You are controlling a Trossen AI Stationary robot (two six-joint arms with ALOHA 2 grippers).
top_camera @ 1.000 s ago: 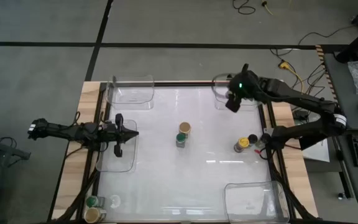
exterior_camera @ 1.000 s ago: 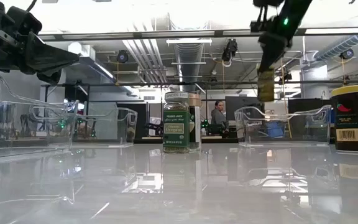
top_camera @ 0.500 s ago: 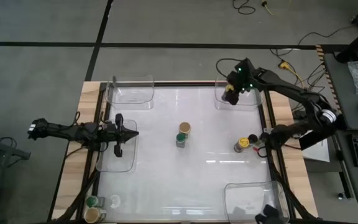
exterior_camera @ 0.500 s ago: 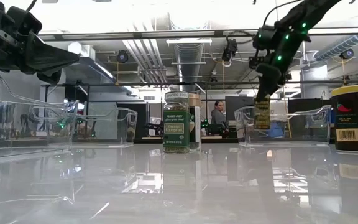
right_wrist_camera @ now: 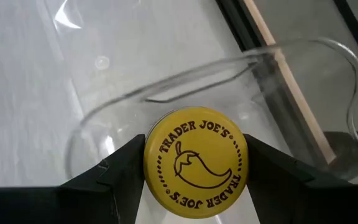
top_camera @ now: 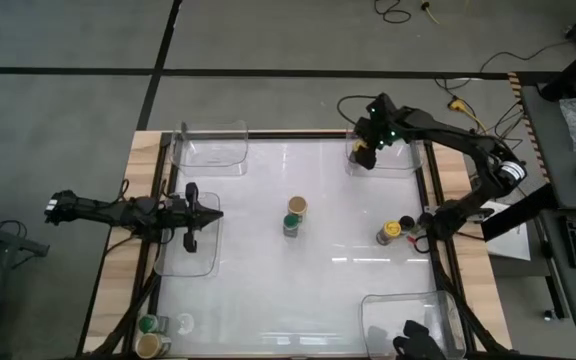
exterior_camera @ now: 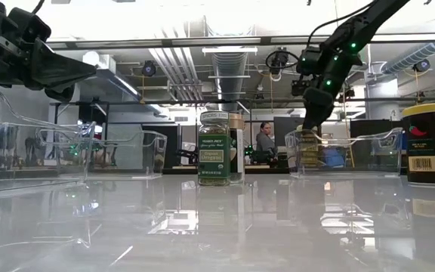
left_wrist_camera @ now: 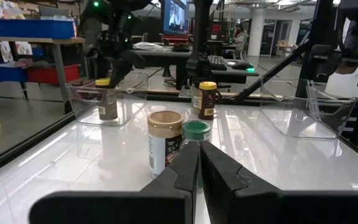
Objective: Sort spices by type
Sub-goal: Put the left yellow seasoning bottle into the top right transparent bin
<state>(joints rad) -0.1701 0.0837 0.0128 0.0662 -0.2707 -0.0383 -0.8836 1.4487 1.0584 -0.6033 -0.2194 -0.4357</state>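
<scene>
Right gripper [right_wrist_camera: 194, 163] clamps a small yellow-lidded cylindrical spice jar [right_wrist_camera: 195, 162], lid between its fingers, jar lowered inside the clear rectangular plastic bin [top_camera: 400, 163] directly beneath it. Left gripper [left_wrist_camera: 197, 163] hangs over another clear bin [top_camera: 171, 264], fingers pressed together, empty.

Bkgd: grey floor [top_camera: 68, 40] w/ dark seam lines beyond table [top_camera: 268, 290], glossy white top, wood edge strips. Cables [top_camera: 468, 100] on floor off table's far right corner. Behind table, low view: open ceiling w/ pipes/ducts [exterior_camera: 225, 64], bright overhead light, monitors [exterior_camera: 287, 128], seated person [exterior_camera: 265, 140] at desk.
</scene>
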